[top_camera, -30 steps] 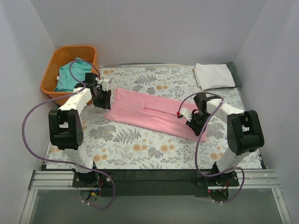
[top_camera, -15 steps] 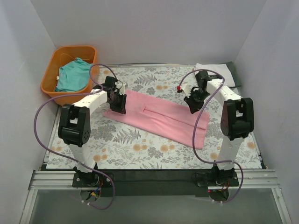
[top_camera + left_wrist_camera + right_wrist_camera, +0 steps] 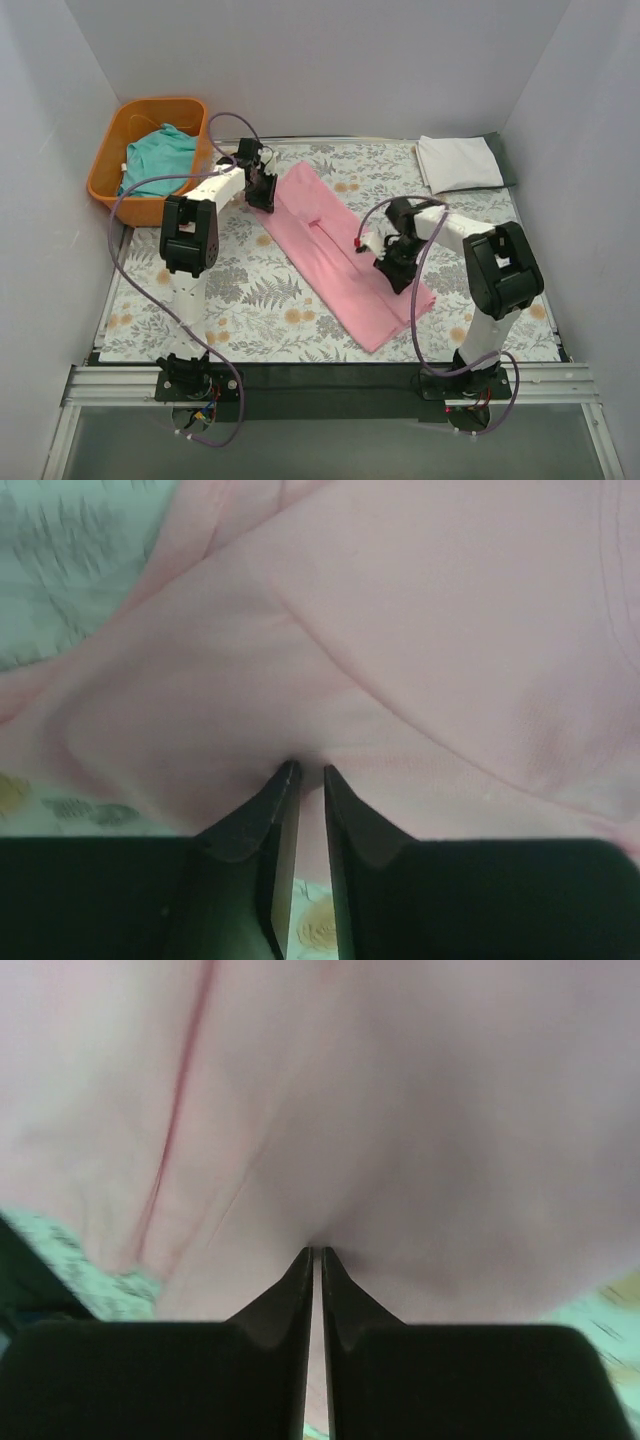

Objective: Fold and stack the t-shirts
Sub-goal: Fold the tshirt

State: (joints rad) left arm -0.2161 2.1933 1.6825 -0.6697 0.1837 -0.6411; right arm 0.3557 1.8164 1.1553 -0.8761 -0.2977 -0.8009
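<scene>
The pink t-shirt [image 3: 335, 255], folded into a long strip, lies diagonally across the floral table cloth. My left gripper [image 3: 262, 188] is part open on its far left end; the left wrist view shows the fingers [image 3: 280, 800] pinching pink cloth [image 3: 400, 630]. My right gripper [image 3: 392, 262] is shut on its right edge near the lower end; the right wrist view shows the jaws nearly closed on pink cloth [image 3: 400, 1110]. A folded white t-shirt [image 3: 457, 162] lies at the back right. The teal t-shirt [image 3: 160, 160] sits crumpled in the orange basket [image 3: 115, 135].
The orange basket stands at the back left corner, just beside my left arm. A dark grey cloth edge [image 3: 503, 158] shows under the white t-shirt. White walls close the table on three sides.
Both grippers have swung the pink t-shirt round from nearly horizontal to a steep diagonal. The left gripper moved towards the back; the right gripper moved nearer and left.
</scene>
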